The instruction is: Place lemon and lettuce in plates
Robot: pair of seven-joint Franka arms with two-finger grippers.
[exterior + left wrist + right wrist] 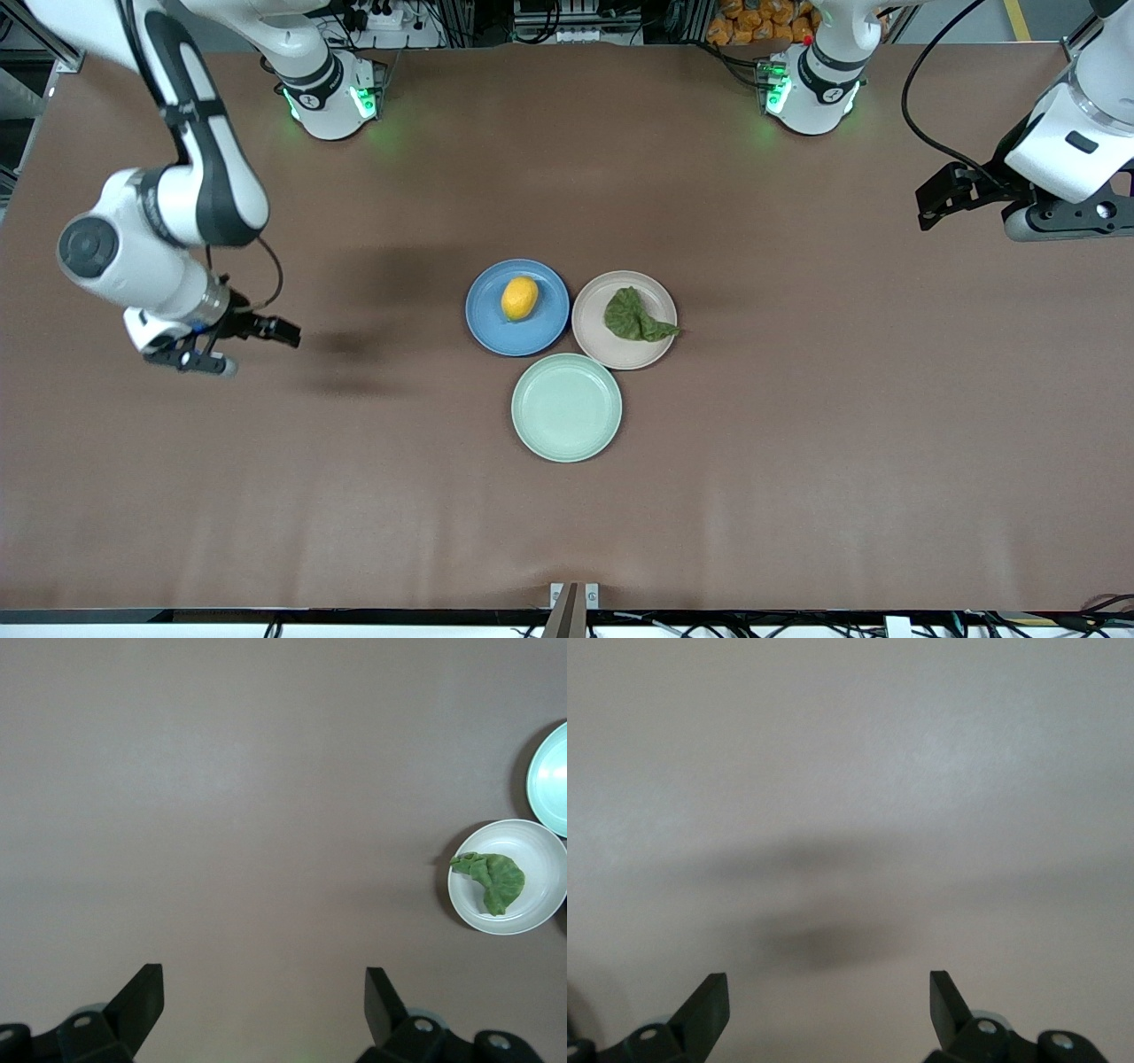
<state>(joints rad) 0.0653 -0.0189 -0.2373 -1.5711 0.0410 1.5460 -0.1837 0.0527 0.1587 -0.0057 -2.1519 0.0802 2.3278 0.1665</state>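
The yellow lemon (519, 298) lies in the blue plate (485, 323). The dark green lettuce (633, 316) lies in the beige-pink plate (595, 341) beside it, its tail reaching the rim. My right gripper (257, 348) is open and empty, up over bare table toward the right arm's end, well apart from the plates. My left gripper (930, 208) is open and empty, up over bare table toward the left arm's end. The left wrist view shows its open gripper (261, 988), the lettuce (492, 881) and its plate (540, 904). The right wrist view shows its open gripper (828, 992) over bare table.
A pale mint-green plate (566, 408) stands empty, nearer to the front camera than the two other plates and touching them; part of it shows in the left wrist view (554, 775). The brown table (797, 461) stretches wide around the plates.
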